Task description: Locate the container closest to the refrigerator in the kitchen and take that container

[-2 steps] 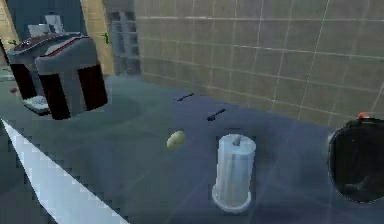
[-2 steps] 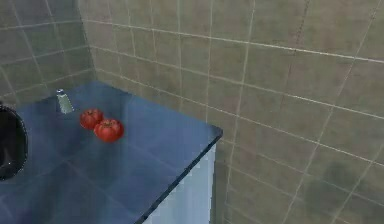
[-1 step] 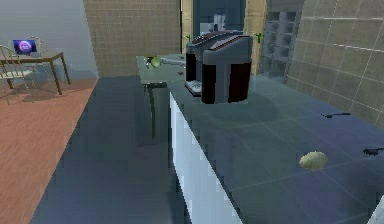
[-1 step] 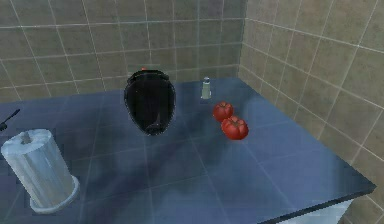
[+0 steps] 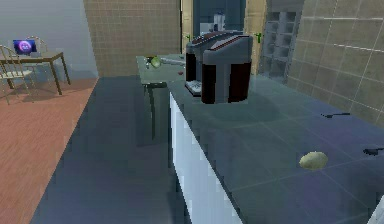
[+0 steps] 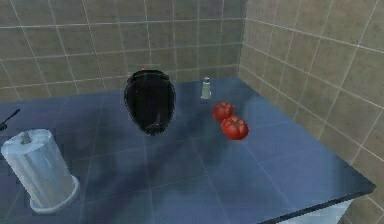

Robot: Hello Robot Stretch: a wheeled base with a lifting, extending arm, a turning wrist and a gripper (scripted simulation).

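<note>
1. A pale paper towel roll point(image 6: 40, 172) stands on the dark blue counter point(image 6: 210, 185) at the arm side view's lower left. A black pot point(image 6: 150, 101) shows farther out, near the tiled wall point(image 6: 90, 40), with a shaker point(image 6: 206, 88) and two tomatoes point(image 6: 235, 127) to its right.
2. Which vessel is the container closest to the refrigerator cannot be judged from here, so taking the wrong one looks like the main risk.
3. A careless reach could tip the paper towel roll, which is tall on a round base. A reach for the pot could knock over the shaker or set the tomatoes rolling.
4. The paper towel roll is upright, long axis vertical. Which way the pot's mouth faces is unclear.
5. The claw's state cannot be told.
</note>
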